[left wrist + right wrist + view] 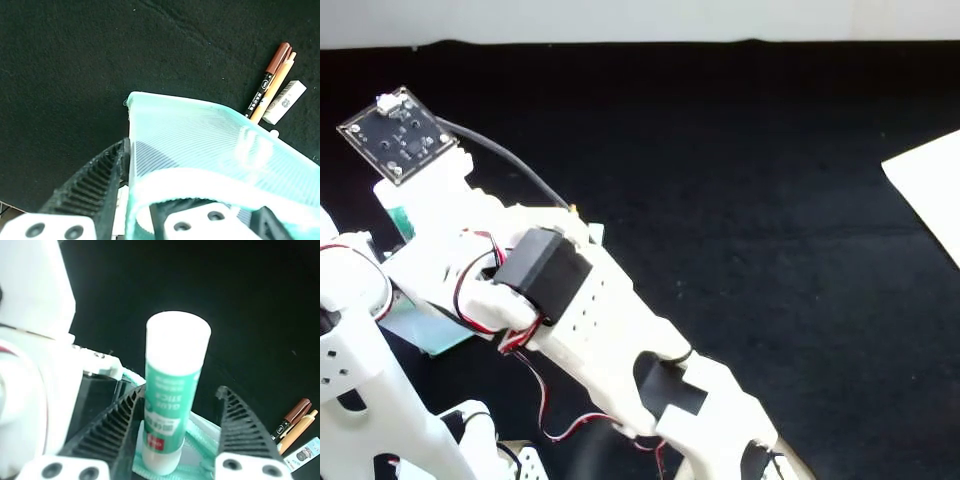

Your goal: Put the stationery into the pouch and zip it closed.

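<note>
The pouch [200, 135], a single pale green ribbed one, is pinched at its rim by my left fingers [95, 185]. One black ridged finger lies against its outer wall, and the fabric runs in between the pair and covers the other. From there it spreads away past those fingertips, with one corner out over the black surface [75, 60].

One glue stick [172, 390] stands on end between my right fingers [120, 425], its lower end down in the pouch's open mouth. These fingers are parted wider than the stick. One touches its side and the other stands off across a dark gap, so they are not clamping it.

Three more pieces lie on the surface beyond the pouch, well past both sets of fingertips: one brown-capped marker [272, 75], one tan pen [277, 85] and one white eraser [284, 102] in its sleeve. Marker and pen lie touching along their length, and the eraser is just beside the pen.

Seen from above, my right arm [600, 320] crosses over the pouch, with my left arm [350, 370] close beside it. One white sheet of paper [930, 190] lies well apart from both sets of fingers, at the edge of the surface.
</note>
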